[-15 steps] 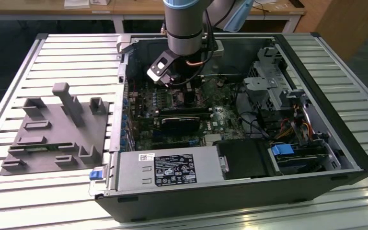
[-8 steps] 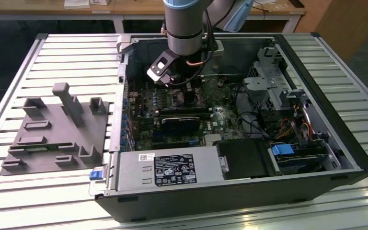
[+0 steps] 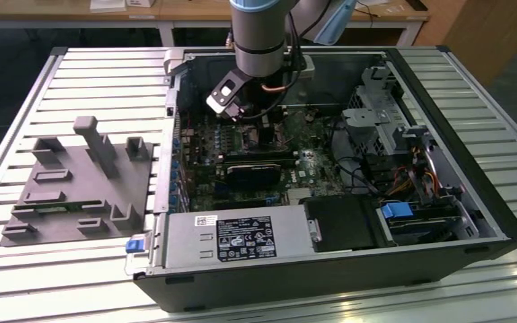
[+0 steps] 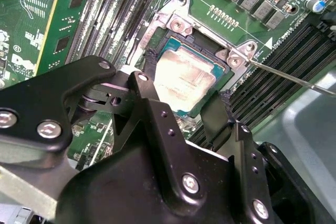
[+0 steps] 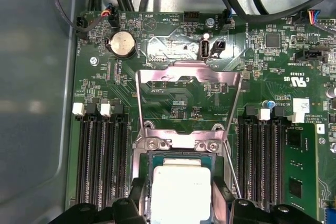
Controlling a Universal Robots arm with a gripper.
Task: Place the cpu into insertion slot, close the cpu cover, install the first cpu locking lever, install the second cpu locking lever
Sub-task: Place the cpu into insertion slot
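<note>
cpu in insertion slot | gripper straddling it | memory slots beside

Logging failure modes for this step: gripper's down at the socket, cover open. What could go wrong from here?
1. The gripper straddles the cpu in the insertion slot; pulling away could drag or tilt the chip.
2. The cpu cover is swung open; closing it on a tilted chip might damage the slot.
3. An unlatched locking lever lies beside the slot and might snag the gripper.
</note>
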